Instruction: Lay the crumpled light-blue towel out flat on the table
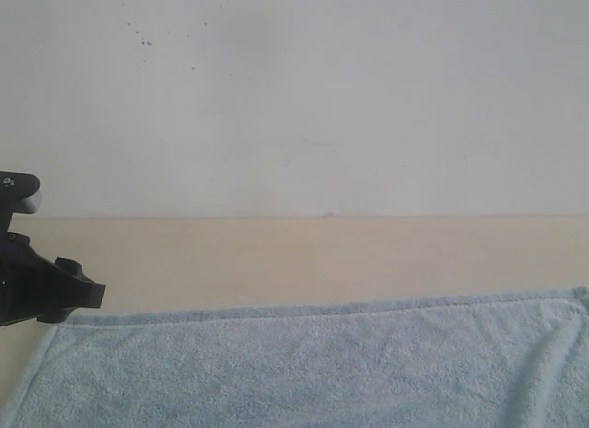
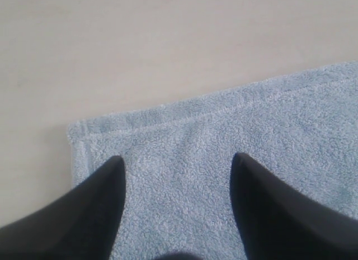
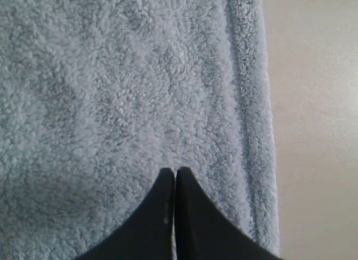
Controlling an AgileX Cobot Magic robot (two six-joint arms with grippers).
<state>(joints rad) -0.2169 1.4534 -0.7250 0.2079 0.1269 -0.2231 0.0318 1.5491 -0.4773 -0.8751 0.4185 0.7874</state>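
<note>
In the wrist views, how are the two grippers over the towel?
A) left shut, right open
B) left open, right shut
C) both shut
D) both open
B: the left gripper has a wide gap between its fingertips over the towel; the right gripper has its fingertips pressed together.

Left hand (image 2: pixel 179 158), its two dark fingers wide apart; right hand (image 3: pixel 174 170), its dark fingertips pressed tight together

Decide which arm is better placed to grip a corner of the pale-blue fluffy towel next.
Left, probably: the left pincer stands open over a towel corner; the right pincer is shut near a straight edge.
</note>
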